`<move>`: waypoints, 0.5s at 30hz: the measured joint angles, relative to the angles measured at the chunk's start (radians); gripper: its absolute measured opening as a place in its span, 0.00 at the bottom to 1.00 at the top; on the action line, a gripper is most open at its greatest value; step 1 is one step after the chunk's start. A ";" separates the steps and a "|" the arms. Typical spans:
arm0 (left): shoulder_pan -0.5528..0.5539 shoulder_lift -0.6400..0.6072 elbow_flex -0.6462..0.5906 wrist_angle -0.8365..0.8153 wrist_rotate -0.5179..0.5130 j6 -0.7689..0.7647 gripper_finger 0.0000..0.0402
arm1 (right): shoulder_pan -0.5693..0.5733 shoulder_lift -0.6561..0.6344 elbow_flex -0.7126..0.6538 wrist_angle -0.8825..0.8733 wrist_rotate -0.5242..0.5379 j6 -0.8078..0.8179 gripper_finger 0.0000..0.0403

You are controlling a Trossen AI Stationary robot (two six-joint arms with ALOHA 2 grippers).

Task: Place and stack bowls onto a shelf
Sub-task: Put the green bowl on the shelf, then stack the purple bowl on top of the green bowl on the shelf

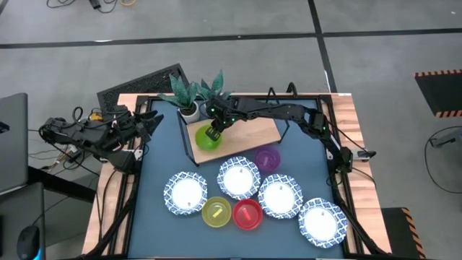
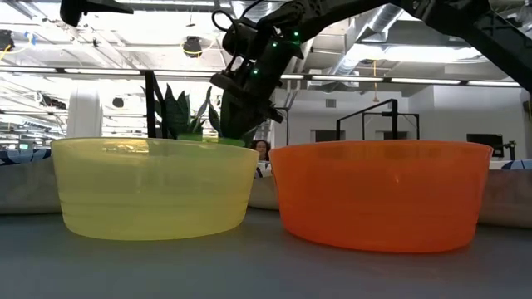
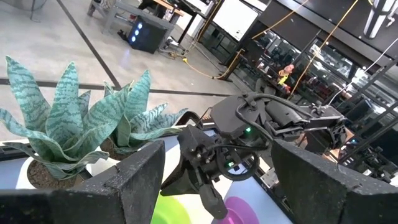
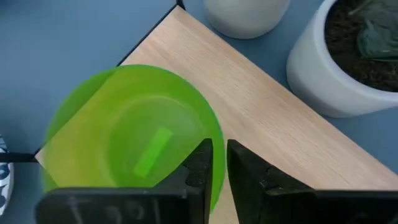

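**Green bowl held at shelf's corner**

The translucent round green bowl (image 4: 134, 146) overhangs the pale wooden shelf (image 4: 267, 115) at frame centre-left. The right gripper (image 4: 217, 163) jaws, nearly closed, pinch its thin rim. The left gripper (image 1: 148, 123) waits upper left, jaws parted, empty.

Green bowl (image 1: 208, 138) on light wooden shelf (image 1: 253, 130); purple bowl (image 1: 268, 159); yellow bowl (image 1: 216, 212); red bowl (image 1: 247, 214); four white bowls, blue patterned rims (image 1: 186, 193); blue tabletop (image 1: 162, 155); white pots (image 1: 189, 110).
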 joint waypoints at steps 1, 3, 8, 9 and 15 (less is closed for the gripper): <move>0.000 0.000 0.000 0.000 0.000 0.000 0.69 | 0.000 0.000 0.000 -0.001 0.000 -0.008 0.20; 0.000 0.000 0.000 0.000 0.000 0.000 0.69 | 0.000 0.000 0.000 -0.001 0.000 -0.032 0.23; 0.000 0.000 0.000 0.000 0.010 0.000 0.69 | -0.010 -0.008 0.025 -0.061 -0.039 -0.055 0.38; 0.000 0.000 0.000 0.000 0.010 0.000 0.69 | -0.014 -0.012 0.048 -0.089 -0.067 -0.055 0.41; 0.000 0.000 0.000 0.000 0.011 0.000 0.69 | 0.001 -0.046 0.189 -0.495 -0.075 -0.091 0.53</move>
